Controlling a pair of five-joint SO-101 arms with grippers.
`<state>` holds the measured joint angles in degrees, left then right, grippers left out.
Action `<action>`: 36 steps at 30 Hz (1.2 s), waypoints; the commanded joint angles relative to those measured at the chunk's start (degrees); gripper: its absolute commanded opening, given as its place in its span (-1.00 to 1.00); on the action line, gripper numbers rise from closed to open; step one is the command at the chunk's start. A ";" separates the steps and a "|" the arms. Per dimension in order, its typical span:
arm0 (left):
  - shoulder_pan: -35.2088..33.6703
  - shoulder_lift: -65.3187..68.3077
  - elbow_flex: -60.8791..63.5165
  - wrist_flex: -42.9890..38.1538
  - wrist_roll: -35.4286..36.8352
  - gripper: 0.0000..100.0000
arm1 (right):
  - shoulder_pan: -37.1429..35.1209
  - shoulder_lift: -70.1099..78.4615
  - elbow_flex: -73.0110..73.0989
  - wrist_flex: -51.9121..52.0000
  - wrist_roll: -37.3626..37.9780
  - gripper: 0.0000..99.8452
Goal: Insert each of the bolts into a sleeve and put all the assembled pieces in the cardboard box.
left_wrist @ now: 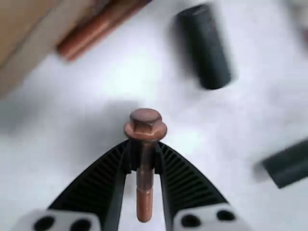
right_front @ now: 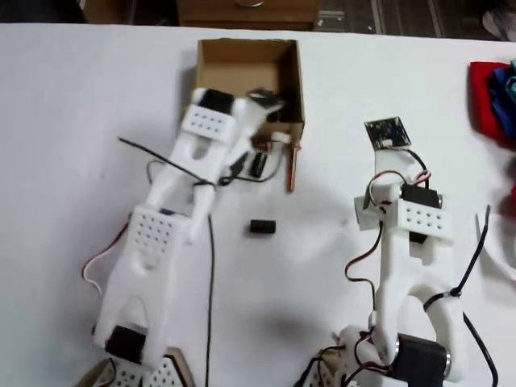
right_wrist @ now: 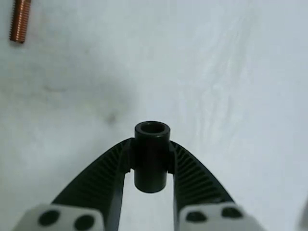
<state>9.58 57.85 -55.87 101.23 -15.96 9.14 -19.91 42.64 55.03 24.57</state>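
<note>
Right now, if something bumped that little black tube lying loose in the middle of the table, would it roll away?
Probably, if nudged sideways: the black sleeve lies on its side on the flat white table, and it is round. It looks rigid, so it should not bend or crush. Pushed end-on, it would more likely slide.

1. Text, numbers, brands, signs: none legible in any view.
2. Cardboard box (right_front: 246, 50): plain brown walls, no print discernible.
3. Circuit board (right_front: 388, 133), right of the cardboard box: any markings are too small to read.
</note>
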 commanded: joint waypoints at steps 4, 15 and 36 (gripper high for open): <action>-2.99 -4.31 3.65 0.97 10.02 -0.94 | -0.57 -2.51 -0.26 -0.92 0.09 -0.96; -3.25 -4.31 3.12 -4.04 1.05 -0.68 | -0.66 -2.51 -0.26 -0.92 0.09 -0.96; -4.66 -27.34 2.86 1.05 2.02 -0.95 | -2.24 -21.41 18.29 -14.81 -3.96 -0.96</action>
<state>6.59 41.14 -52.18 101.32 -14.37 8.62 -34.86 56.97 44.84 21.32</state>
